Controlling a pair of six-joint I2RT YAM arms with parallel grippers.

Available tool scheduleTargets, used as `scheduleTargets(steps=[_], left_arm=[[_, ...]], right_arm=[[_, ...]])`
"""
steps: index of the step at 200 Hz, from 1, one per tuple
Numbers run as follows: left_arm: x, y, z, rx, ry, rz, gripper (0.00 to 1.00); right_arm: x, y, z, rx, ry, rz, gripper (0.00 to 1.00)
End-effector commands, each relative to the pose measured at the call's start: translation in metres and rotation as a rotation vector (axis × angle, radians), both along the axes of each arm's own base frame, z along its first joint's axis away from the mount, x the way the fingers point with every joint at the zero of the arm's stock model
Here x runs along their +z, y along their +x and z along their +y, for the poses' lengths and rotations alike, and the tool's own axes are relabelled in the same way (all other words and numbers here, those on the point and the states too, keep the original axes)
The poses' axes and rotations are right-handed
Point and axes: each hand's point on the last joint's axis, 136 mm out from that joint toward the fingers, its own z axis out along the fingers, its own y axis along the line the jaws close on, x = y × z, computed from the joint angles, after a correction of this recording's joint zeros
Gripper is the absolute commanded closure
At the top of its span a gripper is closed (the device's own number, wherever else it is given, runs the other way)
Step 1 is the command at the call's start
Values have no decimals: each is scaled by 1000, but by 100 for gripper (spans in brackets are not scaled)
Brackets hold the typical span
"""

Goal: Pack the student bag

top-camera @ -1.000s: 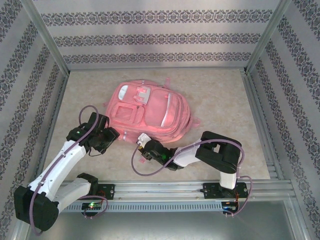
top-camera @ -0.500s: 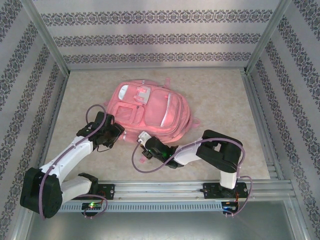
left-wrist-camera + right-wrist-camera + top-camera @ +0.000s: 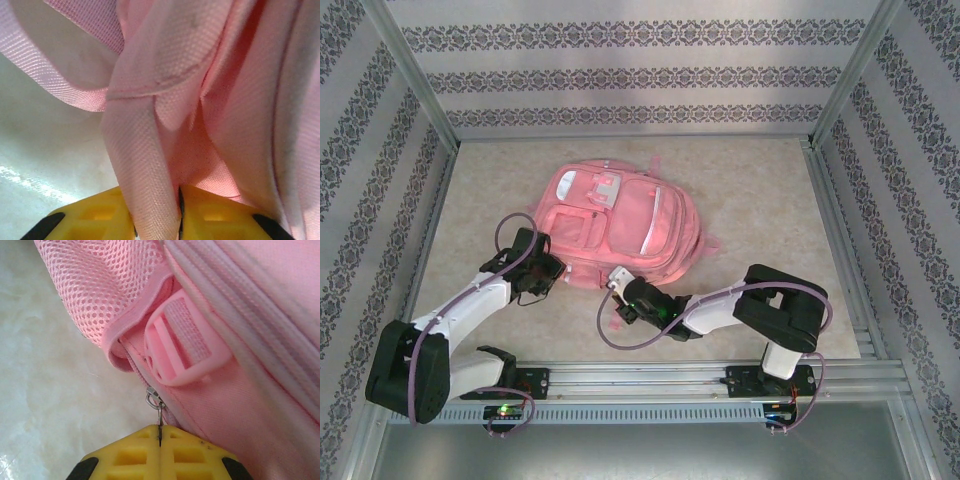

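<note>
Pink student bag [image 3: 620, 225], flat mid-frame in the top view, is newly held: left gripper [image 3: 179, 207] is closing on a fabric fold [image 3: 145, 165], right gripper [image 3: 160, 437] pinched tight on the zip pull [image 3: 158, 405], ready for unzipping.

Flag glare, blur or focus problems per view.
Top external: even light, sharp on the student bag. Left wrist: fabric weave crisp, glare streak on the table. Right wrist: zipper pull and buckle sharp, faint sheen on table.
</note>
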Motion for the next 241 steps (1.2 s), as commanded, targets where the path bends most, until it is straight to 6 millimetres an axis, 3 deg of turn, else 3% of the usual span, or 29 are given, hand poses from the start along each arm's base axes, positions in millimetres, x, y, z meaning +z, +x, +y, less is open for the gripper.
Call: scheduleTargets(steps=[1,24,127,161,241], left_arm=[[-4,7,15,42,51,-24,83],[-5,6,15,35,51,-28,100],[-7,7,12,21,41,-25,100],[0,6,18,27,74,-35,100],[15,13,36,18,146,-32,100]], right_arm=[[-6,-2,-14,-19,-11,38,95],[-9,-6,-10,22,-20,50,96],[-37,1,-8,13,-97,129,90],[-37,-2,-8,29,-106,143,100],[-23,-26,-51,26,-132,183,100]])
